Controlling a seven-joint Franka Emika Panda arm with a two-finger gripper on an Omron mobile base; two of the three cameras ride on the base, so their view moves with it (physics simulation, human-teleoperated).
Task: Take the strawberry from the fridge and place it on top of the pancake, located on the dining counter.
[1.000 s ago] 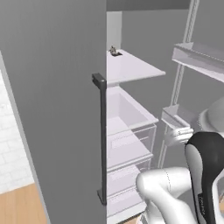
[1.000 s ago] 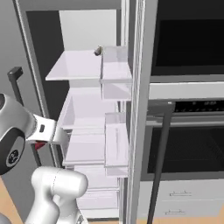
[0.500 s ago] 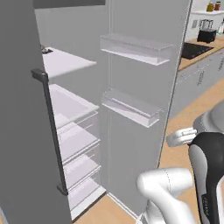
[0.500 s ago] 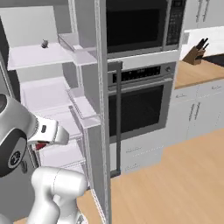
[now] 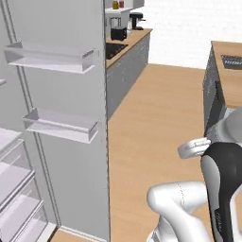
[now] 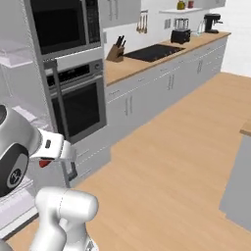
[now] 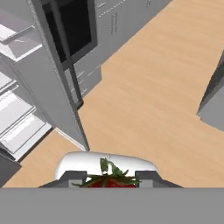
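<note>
Since the earlier frames both base views have swung away from the fridge interior toward the open kitchen, a shift of the whole picture that marks camera motion, not motion of the things. At the left of the left base view, the fridge (image 5: 61, 118) stands with its door open, two clear door bins facing the room and drawers at the lower left edge. At the bottom centre of the hand view, the end effector (image 7: 108, 180) is closed on the strawberry (image 7: 107, 178), its green leaves sticking up between the two dark finger tips. At the lower left of the right base view a bit of red (image 6: 45, 162) shows under the white hand. A black oven column (image 6: 73, 73) fills the upper left there, with a wooden worktop (image 6: 162, 51) running to the upper right. Wood floor (image 7: 148, 96) lies below the hand.
</note>
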